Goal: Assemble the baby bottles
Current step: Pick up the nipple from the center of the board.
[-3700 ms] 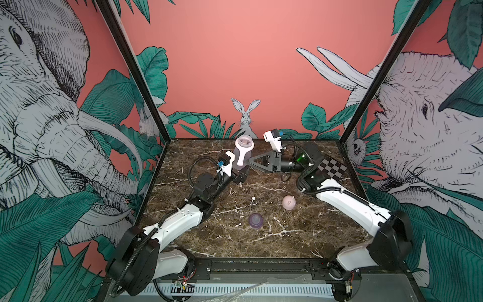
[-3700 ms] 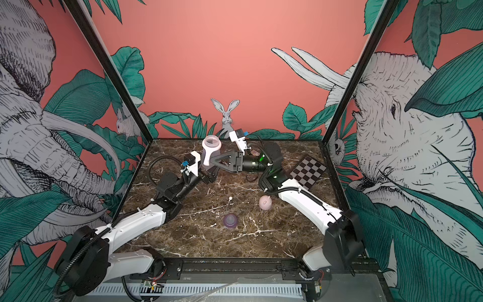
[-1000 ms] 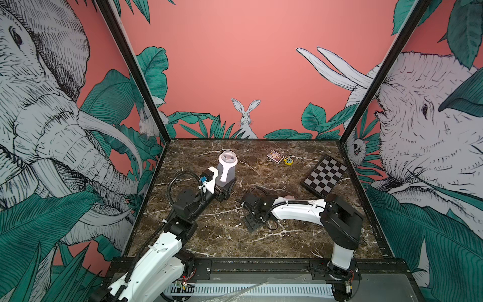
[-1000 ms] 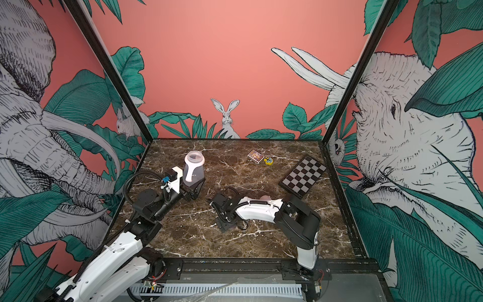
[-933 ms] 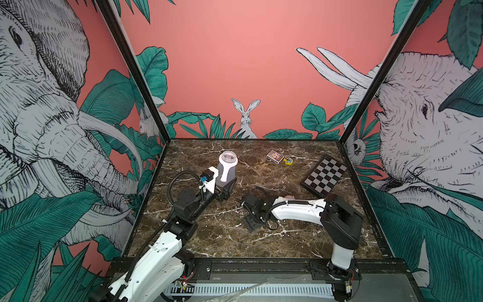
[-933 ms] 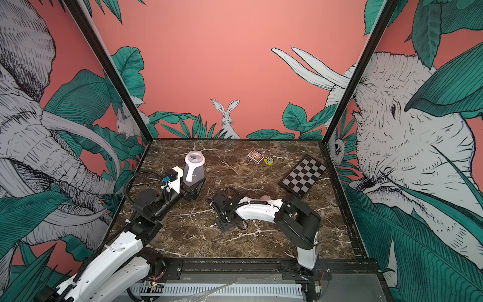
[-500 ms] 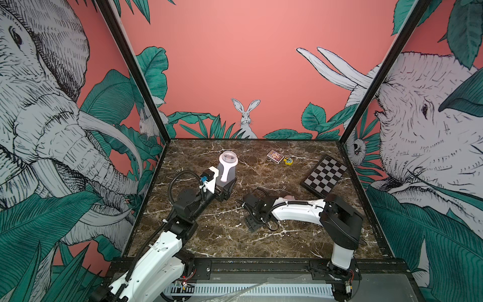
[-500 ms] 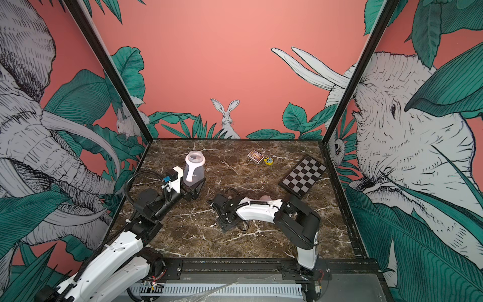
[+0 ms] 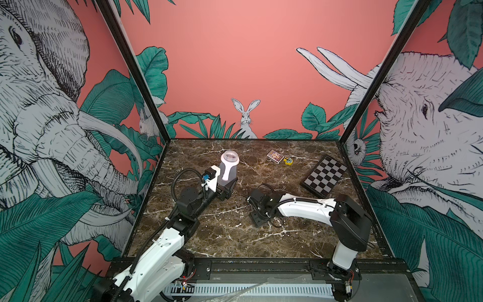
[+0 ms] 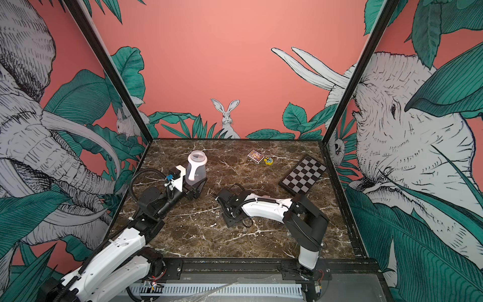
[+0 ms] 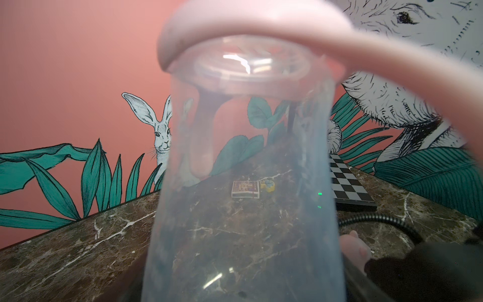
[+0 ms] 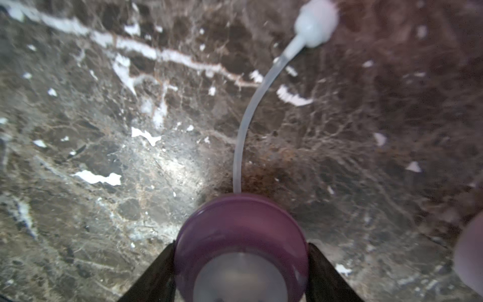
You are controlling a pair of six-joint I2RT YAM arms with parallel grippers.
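We see the left tool point(image 9: 228, 183) clenched on the small clear plastic bottle with a pale pink two-handled collar ring point(image 9: 229, 167), upright at the left rear of the dark marble worktop point(image 9: 230, 235). Near the middle, the right tool point(image 12: 240, 264) points down, its fingers point(image 12: 156, 277) against both sides of the translucent purple nipple point(image 12: 240, 224). The thin pale straw point(image 12: 247, 117) curves away from it along the worktop.

The left arm point(image 9: 162, 245) and right arm point(image 9: 305, 208) wear glossy white shells between matte black joint housings point(image 9: 350, 222). A ribbed black cable hose point(image 9: 180, 174) curls beside a white wrist block point(image 9: 213, 180) carrying a small blue connector point(image 9: 206, 177). White ties point(image 9: 294, 199) pin a thin black cable point(image 9: 311, 201) along the right shell. The right gripper point(image 12: 241, 244) has flat black wedge fingers point(image 12: 154, 277).
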